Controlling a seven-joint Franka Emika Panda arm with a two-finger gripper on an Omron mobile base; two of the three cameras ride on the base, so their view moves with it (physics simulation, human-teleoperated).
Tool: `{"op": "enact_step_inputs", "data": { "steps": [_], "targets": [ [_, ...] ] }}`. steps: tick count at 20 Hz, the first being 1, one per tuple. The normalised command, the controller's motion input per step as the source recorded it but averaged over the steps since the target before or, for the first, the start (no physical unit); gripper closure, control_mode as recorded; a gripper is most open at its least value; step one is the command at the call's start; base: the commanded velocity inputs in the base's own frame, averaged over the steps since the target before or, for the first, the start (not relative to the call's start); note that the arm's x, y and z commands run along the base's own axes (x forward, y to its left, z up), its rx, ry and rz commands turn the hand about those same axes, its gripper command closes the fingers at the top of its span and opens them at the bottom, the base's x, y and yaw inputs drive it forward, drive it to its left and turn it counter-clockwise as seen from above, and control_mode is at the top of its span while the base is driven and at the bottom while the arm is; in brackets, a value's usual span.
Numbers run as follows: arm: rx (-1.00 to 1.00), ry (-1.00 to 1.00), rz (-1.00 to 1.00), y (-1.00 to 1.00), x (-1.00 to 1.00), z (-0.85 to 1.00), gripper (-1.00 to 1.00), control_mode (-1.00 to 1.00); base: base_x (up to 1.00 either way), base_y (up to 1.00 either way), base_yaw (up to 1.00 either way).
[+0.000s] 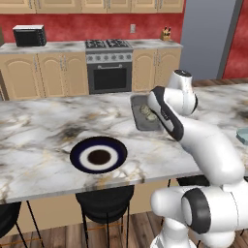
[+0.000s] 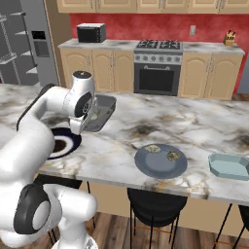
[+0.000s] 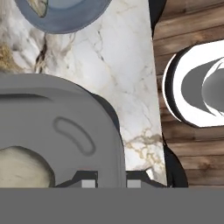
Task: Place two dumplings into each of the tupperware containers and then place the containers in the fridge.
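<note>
The arm is glossy white, built of rounded, bulbous segments with dark grey-black joint bands, and two small dark tips on the tool.

A red wall backs tan wooden cabinets, a steel oven under a gas hob, and a black microwave. Black stools stand on wood-plank floor beside the marble table
</note>
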Motion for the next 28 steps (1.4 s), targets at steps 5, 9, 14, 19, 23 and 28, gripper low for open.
{"op": "enact_step_inputs", "data": {
  "steps": [5, 9, 14, 19, 23, 28],
  "targets": [
    [-0.01, -0.01, 0.03, -0.01, -0.73, 0.0, 1.0, -1.0, 0.0, 0.0, 0.0],
    [-0.05, 0.02, 0.1, -0.02, -0.58, 0.02, 1.0, -1.0, 0.0, 0.0, 0.0],
    [-0.07, 0.01, 0.01, 0.04, -0.2, -0.06, 1.0, -1.0, 0.0, 0.0, 0.0],
    [-0.01, 0.0, -0.02, 0.0, 0.0, -0.01, 1.0, -1.0, 0.0, 0.0, 0.0],
    [0.01, 0.05, -0.01, -0.15, 0.12, 0.0, 1.0, -1.0, 0.0, 0.0, 0.0],
    [0.0, 0.14, 0.0, -0.04, 0.08, 0.0, 1.0, -1.0, 0.0, 0.0, 0.0]
  ]
}}
